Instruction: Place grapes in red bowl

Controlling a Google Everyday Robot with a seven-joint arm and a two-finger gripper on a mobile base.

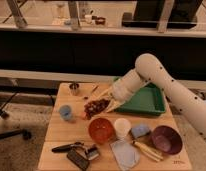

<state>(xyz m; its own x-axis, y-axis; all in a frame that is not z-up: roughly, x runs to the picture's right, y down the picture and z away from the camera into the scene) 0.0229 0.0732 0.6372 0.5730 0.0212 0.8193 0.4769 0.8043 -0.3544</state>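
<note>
The dark reddish-purple bunch of grapes is at the gripper, just far of the shiny orange-red plastic bowl

A robot lab: the hand at grapes over a wooden table.

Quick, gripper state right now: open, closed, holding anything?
Gripper: at the right edge of the grapes, just behind the red bowl; open, closed or holding cannot be told.

One high camera looks down across the whole surface from its near edge, at mid-distance; the gripper is just below and right of centre.
</note>
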